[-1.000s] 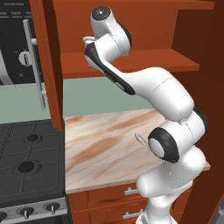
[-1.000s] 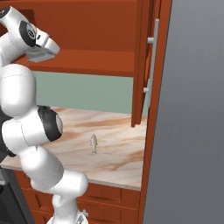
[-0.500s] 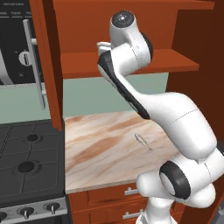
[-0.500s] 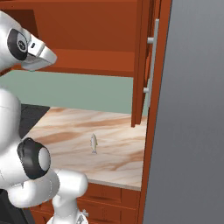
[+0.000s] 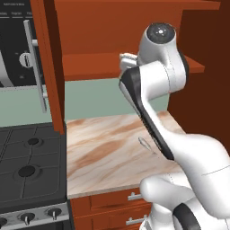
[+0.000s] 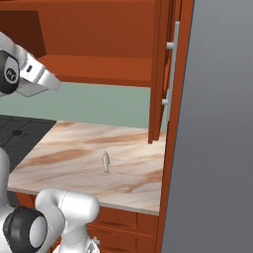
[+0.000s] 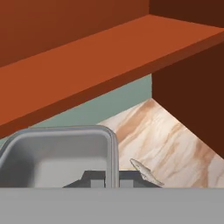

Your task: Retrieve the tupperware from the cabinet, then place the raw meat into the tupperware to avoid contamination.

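In the hand view the pale grey tupperware (image 7: pixel 57 153) fills the lower left. Its right wall runs down between the dark fingertips of my gripper (image 7: pixel 112 178), which is shut on that rim. My hand (image 6: pixel 37 79) hangs in front of the open cabinet's shelf (image 6: pixel 99 69), above the counter's left part. The raw meat (image 7: pixel 146 171), a small silvery sliver, lies on the marble counter below and to the right of the box. It also shows mid-counter (image 6: pixel 105 162) and beside my forearm (image 5: pixel 144 143). The cabinet shelf (image 7: pixel 87 65) spans the hand view above the box.
The cabinet's left door (image 5: pixel 47 67) stands open over the stove's edge, and its right door (image 6: pixel 158 74) with the grey bar handle (image 6: pixel 173 74) hangs open at the counter's right. A black stove (image 5: pixel 27 170) lies left of the counter. A tall grey panel (image 6: pixel 217 148) walls the right side.
The arm has swung to the right along the shelf front and stretched out. The hand has come lower, off the shelf. The meat has stayed in place.
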